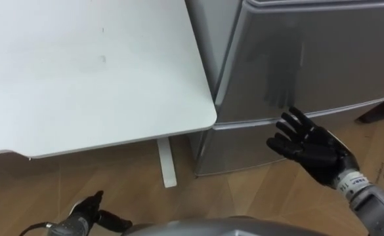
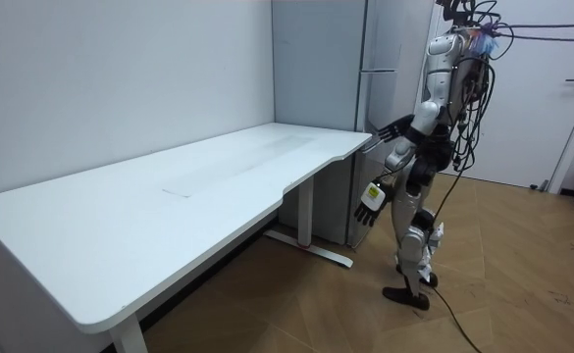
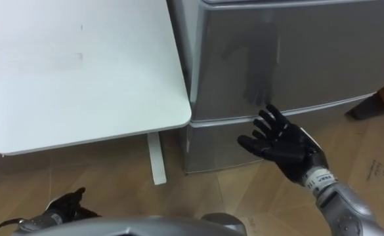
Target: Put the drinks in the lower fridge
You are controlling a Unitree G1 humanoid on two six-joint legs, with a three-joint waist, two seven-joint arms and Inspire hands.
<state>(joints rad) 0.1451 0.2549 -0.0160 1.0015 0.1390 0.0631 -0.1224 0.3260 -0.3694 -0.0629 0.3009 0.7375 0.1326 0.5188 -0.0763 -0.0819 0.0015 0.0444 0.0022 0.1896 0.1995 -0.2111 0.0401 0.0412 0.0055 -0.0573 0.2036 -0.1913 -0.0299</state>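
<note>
Low by the robot's side, above the wooden floor [image 1: 132,190], the left robot hand [image 1: 86,213] hangs loose and carries nothing. In the room view it dangles by the hip with slack fingers. Further forward, the right robot hand [image 1: 310,147] is raised with its fingers spread and straight. It grasps nothing and sits just in front of the lower fridge door [image 1: 244,147], though the views cannot settle whether the fingertips touch the metal. That door is closed, so the step in hand looks like opening it, and neither robot hand carries a drink yet. No handle stands out, so the likely purchase is the dark seam [image 1: 297,115] along the door's top edge, under the upper fridge door [image 1: 310,59]. The fingers should hook into that seam near the free side, away from the hinge, then pull in a smooth arc. The robot stands close to the fridge, so it may need to step back as the door swings. The corner of the white counter [image 1: 80,72] lies just beside the fridge on the robot's left and limits room there.
</note>
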